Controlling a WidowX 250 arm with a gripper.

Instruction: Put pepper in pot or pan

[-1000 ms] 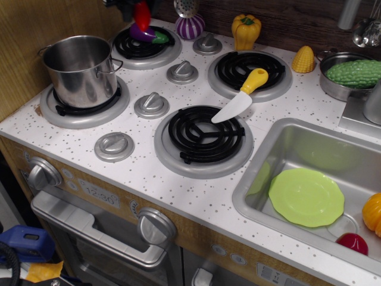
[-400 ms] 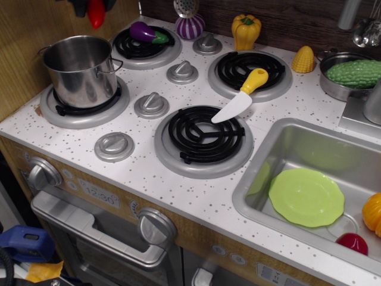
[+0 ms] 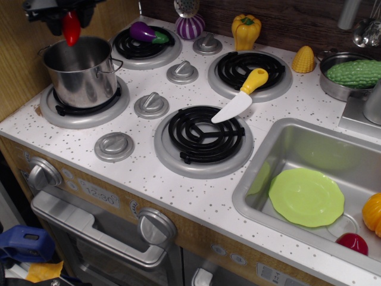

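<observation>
- The small glossy red chili pepper (image 3: 71, 27) hangs tip-down in the air, just above the rear rim of the pot.
- The black gripper (image 3: 66, 13) at the top-left edge is clamped on the pepper's upper end.
- The tall shiny stainless-steel pot (image 3: 78, 70) stands upright on the front-left burner (image 3: 85, 104).
- A purple toy eggplant (image 3: 147, 33) lies on the back-left burner.
- A yellow-handled toy knife (image 3: 241, 95) spans two burners.
- A light green plate (image 3: 306, 196) lies in the sink (image 3: 280, 149).

one view only, high at the front of the stove (image 3: 149, 179), angled down and back, sink (image 3: 262, 179) at right
</observation>
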